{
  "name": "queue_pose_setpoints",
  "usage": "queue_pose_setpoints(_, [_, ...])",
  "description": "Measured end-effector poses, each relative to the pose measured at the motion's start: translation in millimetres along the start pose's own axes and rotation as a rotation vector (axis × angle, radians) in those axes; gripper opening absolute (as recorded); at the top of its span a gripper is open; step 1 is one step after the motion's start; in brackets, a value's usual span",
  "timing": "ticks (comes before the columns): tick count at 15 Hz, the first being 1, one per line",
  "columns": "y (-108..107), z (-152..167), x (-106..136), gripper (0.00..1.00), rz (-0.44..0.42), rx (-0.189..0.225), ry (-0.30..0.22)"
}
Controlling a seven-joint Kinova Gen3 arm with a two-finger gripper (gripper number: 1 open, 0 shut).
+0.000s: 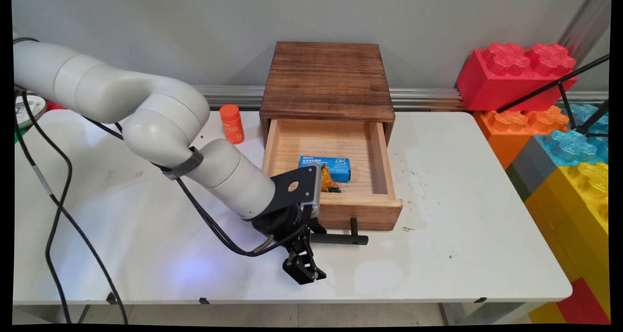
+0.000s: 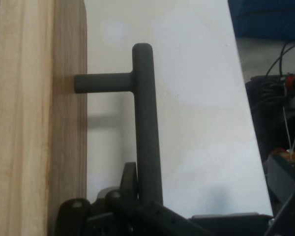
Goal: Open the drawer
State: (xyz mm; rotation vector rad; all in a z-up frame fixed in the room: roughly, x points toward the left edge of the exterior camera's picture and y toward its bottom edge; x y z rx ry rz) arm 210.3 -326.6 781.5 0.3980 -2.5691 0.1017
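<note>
A dark wooden box stands at the back of the white table, its pale drawer pulled out toward me. Inside the drawer lie a blue packet and an orange-yellow wrapped snack. A black bar handle sticks out from the drawer front. My gripper hangs low over the table, just in front of the handle's left end. In the hand view the handle runs up from the black linkage, beside the drawer front.
An orange bottle stands left of the box. Big toy blocks in red, orange, blue and yellow are stacked past the table's right edge, with black stand legs in front of them. Black cables hang from the arm at the left.
</note>
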Motion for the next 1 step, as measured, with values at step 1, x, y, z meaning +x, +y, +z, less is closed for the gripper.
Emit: queue_pose_setpoints(1, [0.6, -0.2, -0.7, 1.00, 0.001, 0.001, 0.000])
